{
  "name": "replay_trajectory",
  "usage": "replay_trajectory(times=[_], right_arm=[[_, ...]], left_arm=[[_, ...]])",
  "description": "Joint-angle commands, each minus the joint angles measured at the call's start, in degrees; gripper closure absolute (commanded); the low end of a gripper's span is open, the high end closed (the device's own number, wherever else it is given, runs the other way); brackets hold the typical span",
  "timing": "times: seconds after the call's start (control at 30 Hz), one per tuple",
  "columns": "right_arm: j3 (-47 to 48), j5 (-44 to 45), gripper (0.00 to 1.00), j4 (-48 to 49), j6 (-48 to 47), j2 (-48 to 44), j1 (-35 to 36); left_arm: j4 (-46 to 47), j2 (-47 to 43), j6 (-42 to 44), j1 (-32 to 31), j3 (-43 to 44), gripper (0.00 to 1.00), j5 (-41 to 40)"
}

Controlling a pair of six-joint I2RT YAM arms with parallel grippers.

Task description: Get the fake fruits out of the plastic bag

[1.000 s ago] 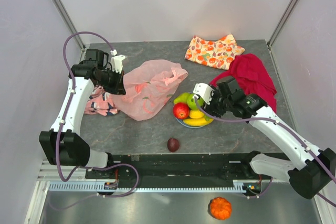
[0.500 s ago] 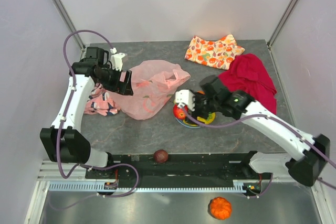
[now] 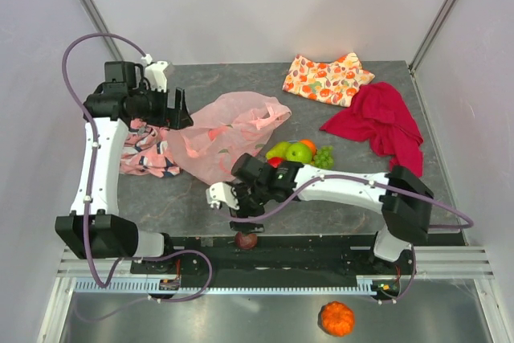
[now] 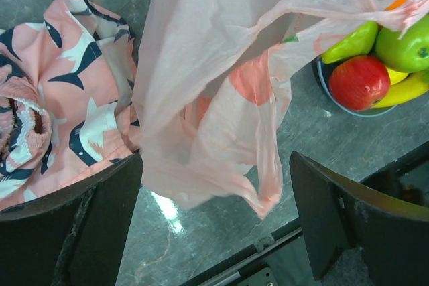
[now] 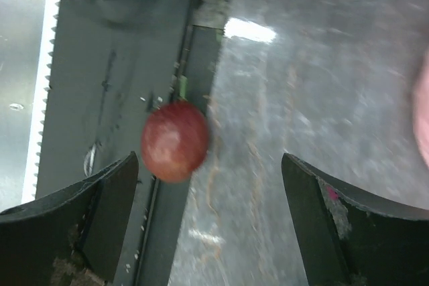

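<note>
The pink plastic bag [image 3: 229, 130] lies crumpled at the table's middle left, and its edge hangs in front of the left wrist camera [image 4: 221, 65]. My left gripper [image 3: 173, 110] hovers open over the bag's left edge, holding nothing. Fake fruits sit together: green pear [image 3: 278, 150], green apple [image 3: 299, 153], orange [image 3: 307, 144], grapes [image 3: 323, 156]. The left wrist view adds a red apple [image 4: 358, 82] and banana [image 4: 410, 88] on the blue plate [image 4: 320, 82]. A dark purple fruit [image 3: 246, 239] [image 5: 174, 140] rests on the black front rail. My right gripper [image 3: 227, 202] [image 5: 211, 219] stands open just behind it.
A pink-and-black patterned cloth [image 3: 144, 158] lies under the left arm. A fruit-print orange cloth [image 3: 325, 78] and a red cloth [image 3: 381, 118] lie at the back right. An orange pumpkin-shaped fruit [image 3: 336, 318] sits on the metal floor below the table's front edge.
My left gripper opened, let go of the bag and drew back to the left. My right arm swung from the plate to the front edge, opening wider. The purple fruit rolled onto the front rail.
</note>
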Motion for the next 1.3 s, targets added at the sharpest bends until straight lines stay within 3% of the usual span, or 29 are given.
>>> replay_trajectory(times=[0.0,0.4,0.5,0.63,0.73,0.87,0.9,0.97,1.27], right_arm=[[4.8,-1.7,0.05,0.5,-0.2,4.7,3.2],[3.6,2.1,0.12,-3.4,-1.0,8.7,7.0],[3.5,2.5,0.23,-3.6,-1.9,9.2,7.0],[3.0,4.3,0.31,-3.4,-2.6,10.5,7.6],[3.5,4.9,0.50,-3.9,-2.8,11.2,7.6],[3.7,5.9,0.63,-5.0,-3.6,11.1,7.7],[4.2,7.3,0.82,-5.5,-4.1,10.8,7.6],[4.7,9.0,1.00,-7.2,-4.9,9.5,7.3],[8.1,12.0,1.00,-17.3,-9.8,-1.8,0.3]], left_arm=[[1.2,-4.8,-1.9,1.5,-0.4,0.03,2.0],[0.6,-8.8,-1.6,3.1,-3.5,0.02,3.1],[0.7,-8.4,-1.7,3.3,-3.5,0.02,3.4],[0.7,-8.3,-1.8,3.7,-3.3,0.02,3.8],[0.7,-8.2,-1.8,3.8,-3.4,0.02,4.2],[0.7,-8.0,-1.8,3.8,-3.5,0.02,4.7],[0.6,-7.8,-1.8,3.8,-3.4,0.02,4.8],[0.6,-7.5,-1.8,3.8,-3.1,0.02,5.2],[0.8,-7.2,-1.7,3.9,-4.6,0.03,7.6]])
